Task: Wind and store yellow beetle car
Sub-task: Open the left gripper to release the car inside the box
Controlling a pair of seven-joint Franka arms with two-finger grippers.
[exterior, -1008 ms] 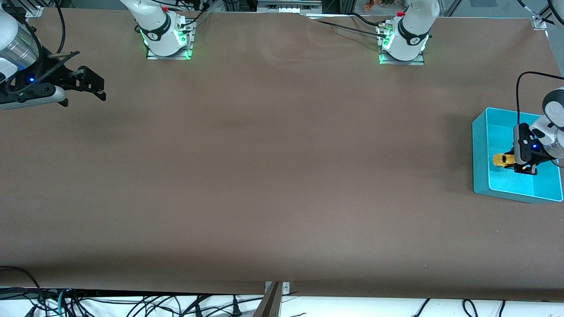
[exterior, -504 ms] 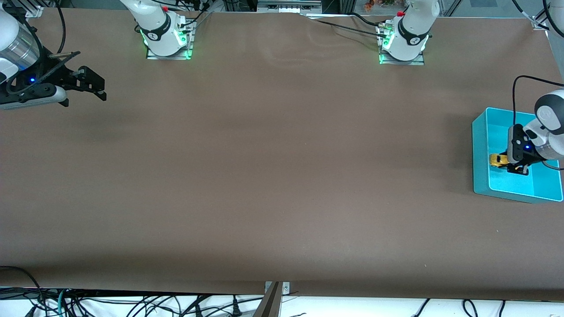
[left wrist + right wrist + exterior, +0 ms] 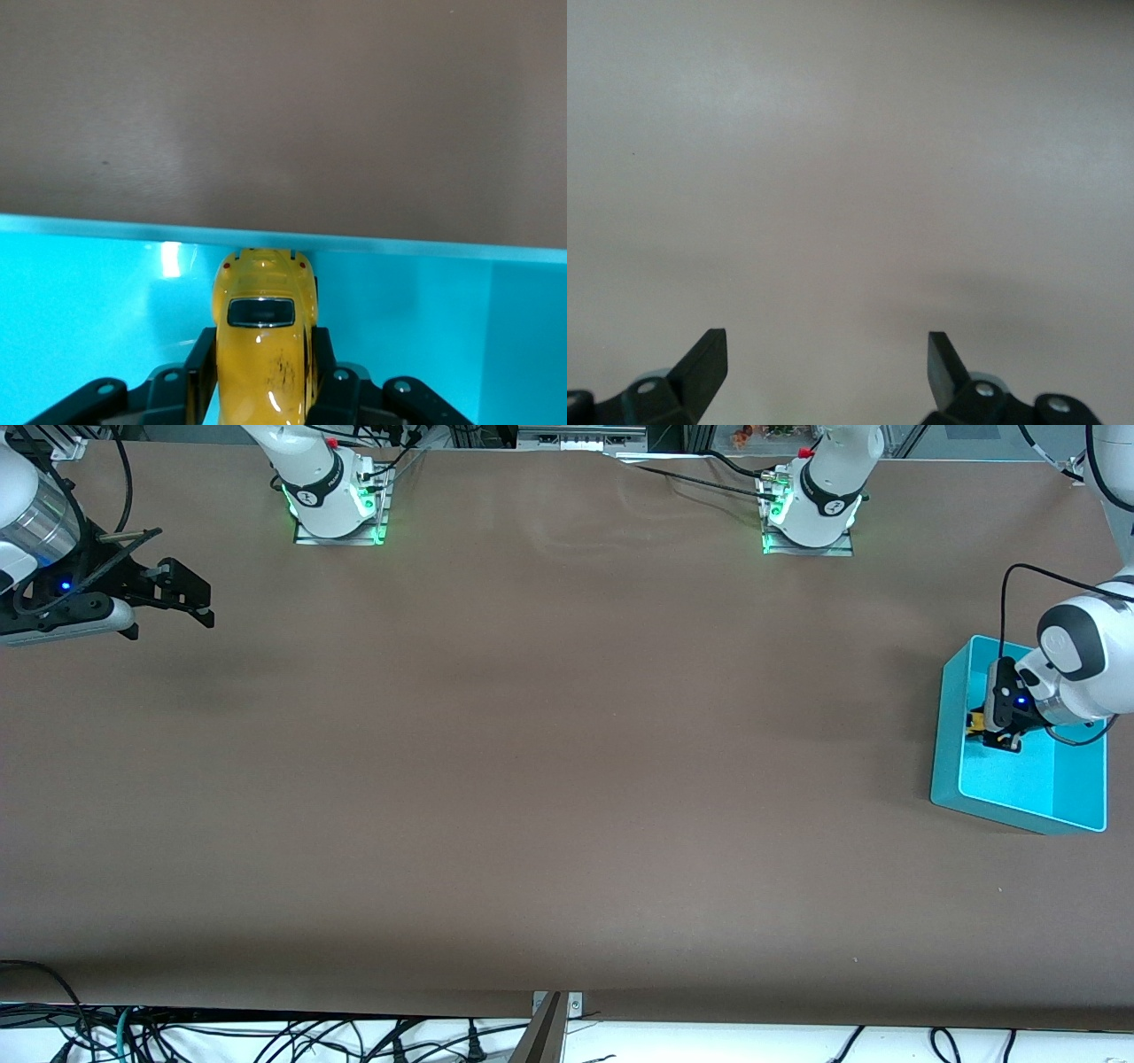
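The yellow beetle car (image 3: 975,721) is clamped between the fingers of my left gripper (image 3: 985,726), low inside the teal bin (image 3: 944,753) at the left arm's end of the table. In the left wrist view the car (image 3: 264,332) fills the gap between the fingers (image 3: 200,359), and its rounded end is close to the bin's wall (image 3: 97,232). My right gripper (image 3: 202,608) is open and empty and waits over the bare table at the right arm's end. The right wrist view shows its gripper (image 3: 827,354) with only the table under it.
The brown table (image 3: 549,762) stretches between the two arms. The two arm bases (image 3: 337,509) stand along its edge farthest from the front camera. Cables hang below the table's edge nearest the camera.
My left gripper has moved with the car toward the bin's wall on the table-middle side. The bin has slid and turned a little toward the right arm's end. The right arm has not moved.
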